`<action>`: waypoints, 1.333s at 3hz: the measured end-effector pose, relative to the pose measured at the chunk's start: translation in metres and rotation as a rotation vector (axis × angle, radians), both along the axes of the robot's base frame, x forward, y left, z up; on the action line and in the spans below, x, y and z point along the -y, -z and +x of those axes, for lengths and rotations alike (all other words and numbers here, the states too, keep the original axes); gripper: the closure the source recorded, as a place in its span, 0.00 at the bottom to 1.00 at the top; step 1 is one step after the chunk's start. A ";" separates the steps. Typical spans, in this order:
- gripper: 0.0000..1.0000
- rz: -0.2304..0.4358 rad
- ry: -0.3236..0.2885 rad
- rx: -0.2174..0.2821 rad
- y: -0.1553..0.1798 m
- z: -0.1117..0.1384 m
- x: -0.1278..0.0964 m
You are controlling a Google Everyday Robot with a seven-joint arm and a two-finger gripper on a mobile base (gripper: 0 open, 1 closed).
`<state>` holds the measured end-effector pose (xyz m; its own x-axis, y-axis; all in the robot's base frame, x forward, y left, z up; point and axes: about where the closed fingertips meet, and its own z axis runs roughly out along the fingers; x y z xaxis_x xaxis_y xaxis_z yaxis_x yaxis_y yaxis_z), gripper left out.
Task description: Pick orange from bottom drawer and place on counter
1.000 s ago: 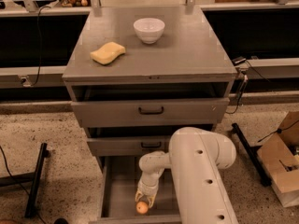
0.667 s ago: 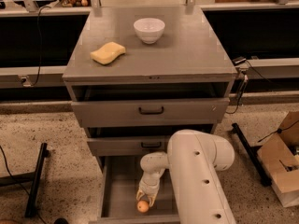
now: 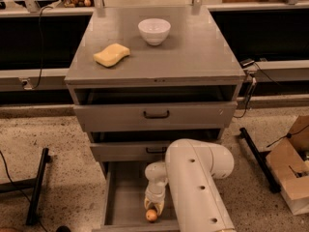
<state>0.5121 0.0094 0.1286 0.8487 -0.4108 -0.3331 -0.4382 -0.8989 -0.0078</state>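
Note:
The orange [image 3: 151, 215] lies on the floor of the pulled-out bottom drawer [image 3: 120, 199], near its front edge. My gripper [image 3: 153, 208] points straight down into the drawer, its tip right over the fruit and touching or nearly touching it. The white arm [image 3: 198, 187] covers the right half of the drawer. The counter [image 3: 193, 52] is the grey top of the cabinet, higher up in the camera view.
A white bowl [image 3: 154, 31] and a yellow sponge [image 3: 111, 54] sit on the counter. The two upper drawers [image 3: 153, 115] are pulled slightly out. A cardboard box [image 3: 292, 170] stands on the floor at right, a black stand leg [image 3: 37, 187] at left.
The gripper stays over the orange in the bottom drawer; it has moved down a little and opened, with no clear movement of the fruit.

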 end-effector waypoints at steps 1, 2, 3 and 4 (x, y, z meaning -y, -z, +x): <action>0.14 0.000 0.000 -0.004 0.002 -0.002 0.000; 0.00 -0.004 -0.003 -0.009 0.003 -0.005 0.000; 0.00 -0.006 -0.016 -0.008 0.008 -0.011 -0.002; 0.00 -0.012 -0.046 -0.014 0.015 -0.020 -0.004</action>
<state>0.4923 0.0133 0.1134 0.8618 -0.3758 -0.3406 -0.3966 -0.9179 0.0092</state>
